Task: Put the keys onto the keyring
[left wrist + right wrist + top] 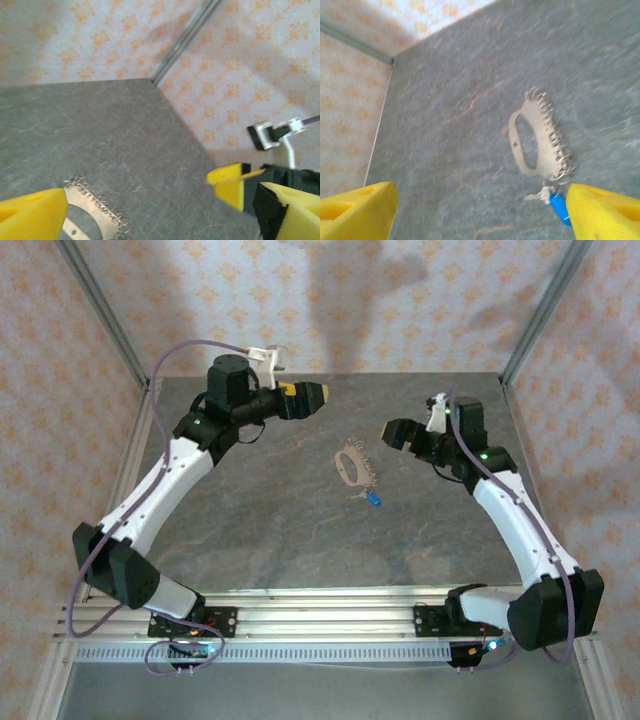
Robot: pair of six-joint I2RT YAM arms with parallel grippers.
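Fingers spread wide on left gripper (321, 396) and right gripper (390, 431), clamping nothing; keyring (352, 466) flat between, key (375, 499) touching its near end, bare table (260, 530) all around.

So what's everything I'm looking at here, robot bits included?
keyring: one, pale grey-tan oval loop, flat mid-table.
key: one, pale metal with a blue tag beside it, at the keyring's near end; attached or not, unclear.
table: one, grey, stone-look.
walls: pale with orange pattern, around the table.
frame posts: two, silver, far corners.
arms: two, white and black, bolted at near edge.
left gripper: one, yellow fingers, open, empty, left of keyring.
right gripper: one, yellow fingers, open, empty, right of keyring.
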